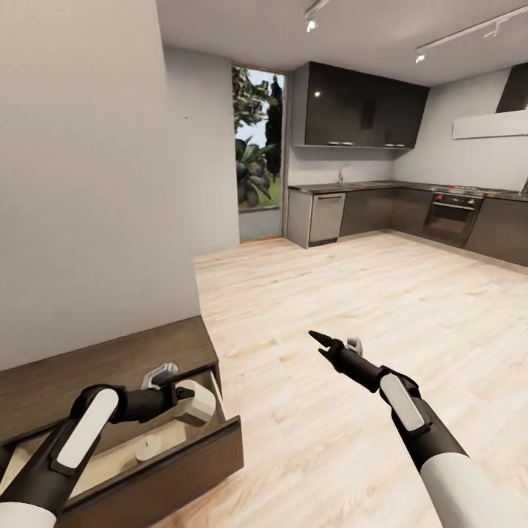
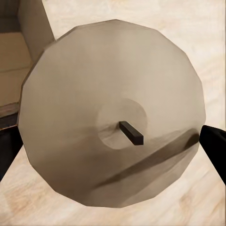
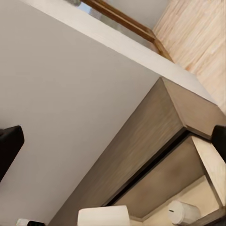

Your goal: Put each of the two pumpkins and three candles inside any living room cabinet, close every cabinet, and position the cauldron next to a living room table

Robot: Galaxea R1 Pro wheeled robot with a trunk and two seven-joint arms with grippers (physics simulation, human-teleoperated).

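Observation:
The cabinet [image 1: 110, 359], a low dark-brown wood unit, runs along the grey wall at lower left with its end drawer [image 1: 172, 469] pulled open. My left gripper [image 1: 187, 396] is shut on a squat beige-grey candle [image 1: 199, 405] and holds it over the drawer's far end. In the left wrist view this candle [image 2: 113, 117] shows its top and dark wick, with a fingertip [image 2: 215, 150] at each side. A second candle [image 1: 150, 447] lies on the drawer's pale floor and also appears in the right wrist view as the candle [image 3: 183, 212]. My right gripper [image 1: 321, 345] hangs open over bare floor, empty.
Light wood floor [image 1: 352, 308] stretches ahead and to the right. A kitchen with dark cupboards [image 1: 363, 110], an oven [image 1: 453, 216] and a dishwasher [image 1: 326, 218] lines the back wall. A glass door [image 1: 258, 147] stands beside it. A grey wall [image 1: 88, 183] is close on the left.

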